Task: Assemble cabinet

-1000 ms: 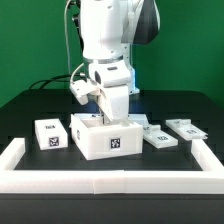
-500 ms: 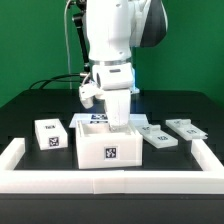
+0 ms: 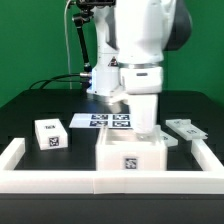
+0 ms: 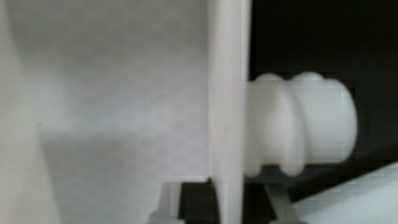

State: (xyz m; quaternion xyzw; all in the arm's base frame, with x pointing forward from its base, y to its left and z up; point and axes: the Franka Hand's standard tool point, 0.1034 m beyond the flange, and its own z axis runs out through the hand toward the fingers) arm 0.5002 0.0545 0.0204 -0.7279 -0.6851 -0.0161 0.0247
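The cabinet body (image 3: 131, 158), a white open-topped box with a square tag on its front, sits against the front white rim, right of the middle in the exterior view. My gripper (image 3: 143, 125) reaches down into it from above, its fingertips hidden behind the box wall. In the wrist view the gripper (image 4: 226, 200) is shut on the thin upright wall (image 4: 226, 100) of the body, with a white ribbed knob (image 4: 302, 115) on one side of that wall. A small white tagged block (image 3: 51, 134) lies at the exterior view's left.
The marker board (image 3: 108, 121) lies behind the body. A flat white tagged panel (image 3: 188, 130) lies at the exterior view's right, close to the body. The low white rim (image 3: 40, 180) edges the front and sides of the black table.
The arm has slid the cabinet body toward the exterior view's right and nearer the front rim. The marker board, covered before, now shows.
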